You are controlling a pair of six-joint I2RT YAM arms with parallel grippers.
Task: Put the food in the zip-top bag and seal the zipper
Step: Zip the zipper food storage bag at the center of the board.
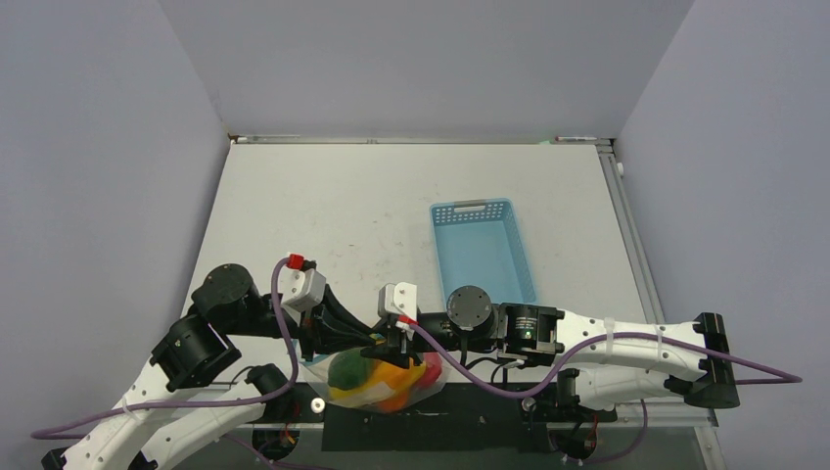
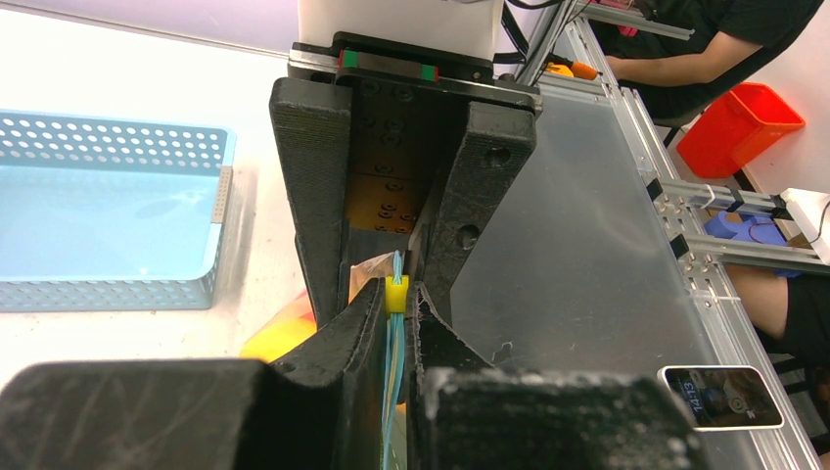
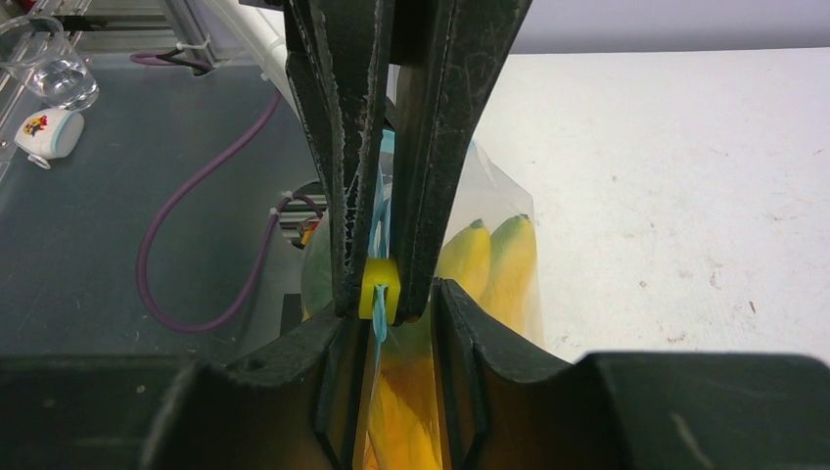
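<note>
— What is seen around the work area?

— Plain grey-violet walls are seen on three sides, and a white desk (image 1: pixel 343 215) is enclosed by them. Faint scuffs are scattered over it.

— And what is carried on the desk?

— A light-blue lattice basket (image 1: pixel 482 250) is set right of centre, with nothing seen inside. Well apart from it, at the near edge between the two arm bases, the zip-top bag (image 1: pixel 428 384) is found.

— Where is the food?

— The food (image 1: pixel 377 377) is packed inside the bag. A green fruit, orange and red pieces, and two yellow bananas (image 3: pixel 489 259) are made out through the clear plastic.

— How are the claws placed?

— Both are brought together tip to tip over the bag's mouth. The left claw (image 3: pixel 380 279) is closed, and the yellow slider (image 2: pixel 395 292) is pinched between its fingertips. The right claw (image 2: pixel 387 299) is held with its jaws apart, set on either side of the bag top and of the left fingertips.

— And the zipper?

— The zipper (image 3: pixel 378 333) is seen as a thin teal strip running edge-on between the fingers, with the slider seated on it.
</note>
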